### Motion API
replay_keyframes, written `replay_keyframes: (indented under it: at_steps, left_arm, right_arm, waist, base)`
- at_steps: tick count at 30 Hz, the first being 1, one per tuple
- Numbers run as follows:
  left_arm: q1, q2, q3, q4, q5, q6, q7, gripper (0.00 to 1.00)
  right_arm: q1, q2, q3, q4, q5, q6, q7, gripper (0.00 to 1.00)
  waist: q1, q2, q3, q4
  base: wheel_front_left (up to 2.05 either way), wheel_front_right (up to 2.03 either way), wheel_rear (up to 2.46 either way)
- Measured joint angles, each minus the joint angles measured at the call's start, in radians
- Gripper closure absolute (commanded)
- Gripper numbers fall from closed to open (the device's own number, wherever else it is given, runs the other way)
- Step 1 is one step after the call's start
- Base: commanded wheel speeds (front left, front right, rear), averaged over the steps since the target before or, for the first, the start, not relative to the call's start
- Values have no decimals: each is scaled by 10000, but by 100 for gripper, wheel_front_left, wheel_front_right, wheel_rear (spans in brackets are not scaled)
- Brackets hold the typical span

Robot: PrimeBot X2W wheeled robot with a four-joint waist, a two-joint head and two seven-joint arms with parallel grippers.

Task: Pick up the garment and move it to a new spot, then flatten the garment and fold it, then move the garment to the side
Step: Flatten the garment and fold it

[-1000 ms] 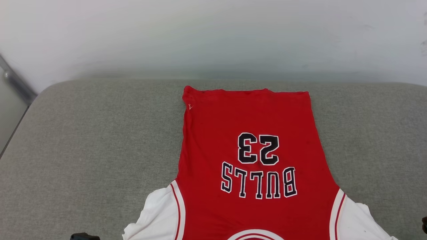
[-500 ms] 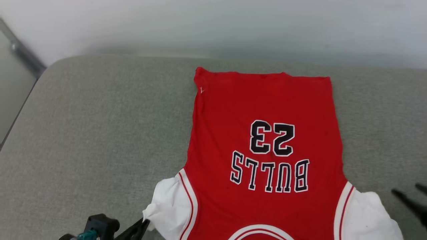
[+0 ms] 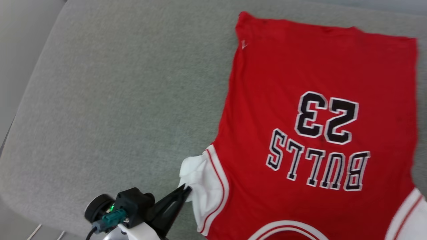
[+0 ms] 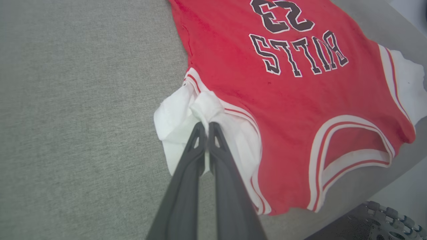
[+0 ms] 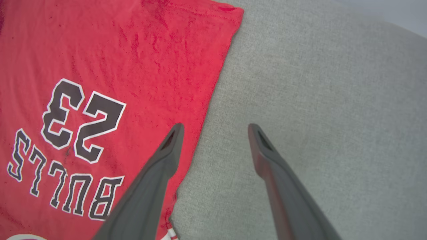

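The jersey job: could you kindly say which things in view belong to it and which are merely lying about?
Belonging: red Bulls jersey; its white sleeve, pinched by the shut left gripper; open right gripper over the jersey's side edge.
Just there: grey cushion underneath.

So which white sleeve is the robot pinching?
The sleeve on the robot's left, bunched up in the shut left gripper. The other sleeve lies loose, and the right gripper hangs open.

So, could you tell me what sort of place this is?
Probably an indoor room with a sofa or daybed: a broad grey fabric cushion, a plain pale wall beyond it, and a red jersey spread on top.
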Motion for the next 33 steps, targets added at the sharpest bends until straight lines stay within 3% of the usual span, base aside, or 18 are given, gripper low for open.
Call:
replay_keyframes:
  at_steps: [5,10,17,24,26,33]
  left_arm:
    - [-647,-357,-412,-268,184,-370,155,100]
    - [-1074,-566,-500,-443,259,-443,178,100]
    - [-1260,-757,-665,-585,351,-523,159,100]
    - [-1304,-840,-683,-443,311,-525,-6,100]
    - [-1304,-830,-673,-380,290,-525,-21,100]
    - [-1319,-771,-604,-236,278,-495,-73,100]
  right_arm:
    - [-2008,132,-504,991,-1283,0,999,0]
    - [-3092,100,-759,1741,-2382,0,1427,0]
    - [-3420,182,-1018,2203,-3453,0,1797,0]
    - [-3093,77,-1147,2140,-3689,0,1969,0]
    - [-3057,144,-1275,2132,-3632,0,2052,100]
    - [-2619,286,-1390,1956,-3682,0,2084,100]
  waist:
    - [0,0,825,893]
    - [0,0,1549,1667]
    - [0,0,2224,2348]
    - [-2,0,2416,2584]
    - [-2,0,2415,2585]
    - [-2,0,2217,2497]
  base:
    - [0,0,0]
    - [0,0,0]
    - [0,0,0]
    - [0,0,0]
    - [0,0,0]
    - [0,0,0]
